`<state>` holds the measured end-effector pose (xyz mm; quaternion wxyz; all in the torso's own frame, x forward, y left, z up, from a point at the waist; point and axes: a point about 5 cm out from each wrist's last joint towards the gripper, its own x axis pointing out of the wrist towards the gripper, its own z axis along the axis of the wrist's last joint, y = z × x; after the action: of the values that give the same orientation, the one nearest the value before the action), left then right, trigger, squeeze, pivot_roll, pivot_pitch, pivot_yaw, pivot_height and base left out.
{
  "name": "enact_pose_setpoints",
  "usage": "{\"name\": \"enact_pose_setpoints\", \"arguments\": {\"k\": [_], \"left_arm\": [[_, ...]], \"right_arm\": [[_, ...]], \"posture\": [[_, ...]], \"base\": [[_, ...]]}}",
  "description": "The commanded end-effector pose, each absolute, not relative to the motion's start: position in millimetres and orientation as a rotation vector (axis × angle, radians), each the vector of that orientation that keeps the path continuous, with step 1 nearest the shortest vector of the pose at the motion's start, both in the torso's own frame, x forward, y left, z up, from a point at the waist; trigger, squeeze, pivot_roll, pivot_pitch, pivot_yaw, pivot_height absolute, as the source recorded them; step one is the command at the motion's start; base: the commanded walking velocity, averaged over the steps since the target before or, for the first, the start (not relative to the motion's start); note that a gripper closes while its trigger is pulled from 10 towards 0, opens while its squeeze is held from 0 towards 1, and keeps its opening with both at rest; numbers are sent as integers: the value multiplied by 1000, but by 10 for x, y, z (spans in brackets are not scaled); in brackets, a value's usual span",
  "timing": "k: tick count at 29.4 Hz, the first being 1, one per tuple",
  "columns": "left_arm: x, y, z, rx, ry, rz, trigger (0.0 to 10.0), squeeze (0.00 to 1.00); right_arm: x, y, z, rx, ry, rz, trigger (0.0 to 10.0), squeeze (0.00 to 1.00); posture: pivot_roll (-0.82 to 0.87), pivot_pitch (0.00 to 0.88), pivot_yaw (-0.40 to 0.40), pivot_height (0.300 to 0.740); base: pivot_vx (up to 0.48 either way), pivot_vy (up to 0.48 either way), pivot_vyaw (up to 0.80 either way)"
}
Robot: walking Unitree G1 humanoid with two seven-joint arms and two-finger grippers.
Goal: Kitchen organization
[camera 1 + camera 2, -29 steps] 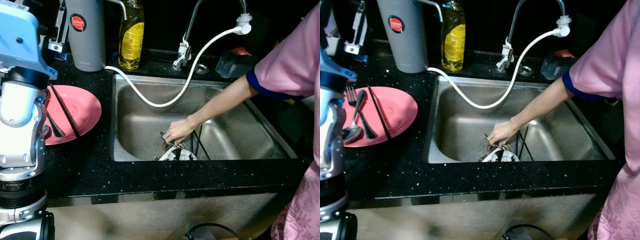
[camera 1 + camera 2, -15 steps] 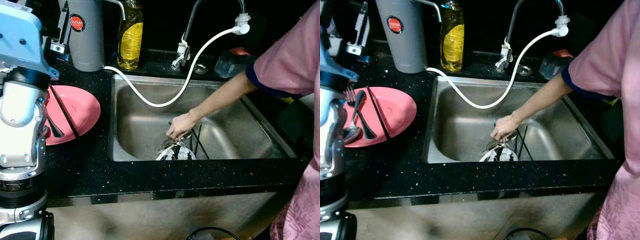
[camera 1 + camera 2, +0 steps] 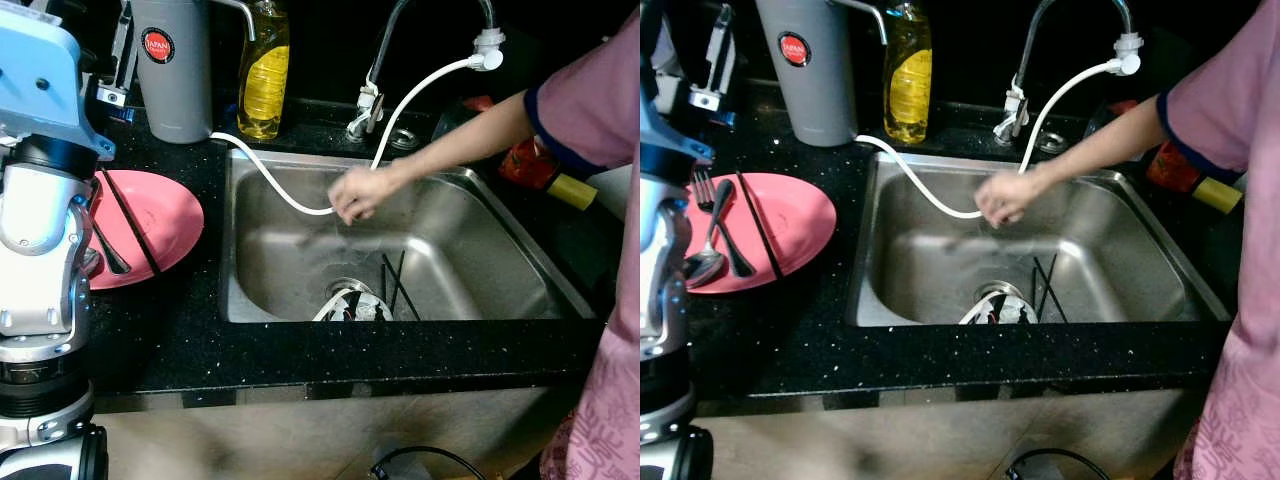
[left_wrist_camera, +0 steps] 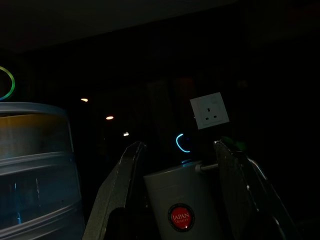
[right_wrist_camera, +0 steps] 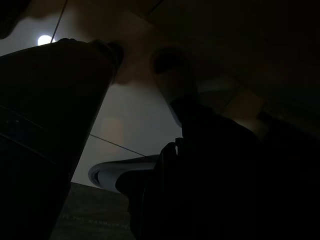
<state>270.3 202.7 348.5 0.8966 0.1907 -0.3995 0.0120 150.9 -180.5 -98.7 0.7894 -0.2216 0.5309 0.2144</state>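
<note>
Chopsticks (image 3: 1046, 287), two black ones, lie in the steel sink (image 3: 1140, 262) beside the drain, where a white dish (image 3: 998, 308) with dark marks sits against the near wall. A person in a pink top with a blue-edged sleeve (image 3: 1200, 110) reaches in from my right; their hand (image 3: 1004, 195) hangs above the basin, blurred, close to the white hose (image 3: 940, 196) that runs from the tall faucet (image 3: 1040, 30) across the sink to the grey water filter (image 3: 810, 70). I cannot tell whether that hand holds anything.

On the black speckled desk (image 3: 790, 340), left of the sink, rests a pink plate (image 3: 780, 225). It carries a fork (image 3: 702, 190), a spoon (image 3: 706, 255) and a single black chopstick (image 3: 758, 225) laid across it. Behind the sink's back corner stands a yellow bottle of dish soap (image 3: 906, 75), just beside the filter. A red and yellow object (image 3: 1185, 175) lies on the desk under the person's arm; I cannot make out what it is.

My left arm (image 3: 40, 230) is raised at my left side. My left hand (image 4: 180, 192) has its two fingers (image 4: 120, 190) set wide apart, holding nothing, pointed at the grey filter with its round red label; a white wall socket (image 4: 209, 110) shows in the dark behind. My right wrist view is very dark, and I cannot tell how my right hand stands.
</note>
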Motion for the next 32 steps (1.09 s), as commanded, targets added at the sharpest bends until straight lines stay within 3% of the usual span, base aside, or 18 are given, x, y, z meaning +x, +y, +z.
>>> {"name": "enact_pose_setpoints", "arguments": {"k": [1,32], "left_arm": [[2707,2003,3480,426,-825,8,10000,0],[2706,2028,3486,448,-816,6,10000,0]], "right_arm": [[1464,-1879,-997,-479,1165,438,10000,0],[1417,-1847,-1017,-475,1174,449,10000,0]], "posture": [[270,0,-133,740],[268,0,-134,740]], "base": [[0,0,0],[0,0,0]]}}
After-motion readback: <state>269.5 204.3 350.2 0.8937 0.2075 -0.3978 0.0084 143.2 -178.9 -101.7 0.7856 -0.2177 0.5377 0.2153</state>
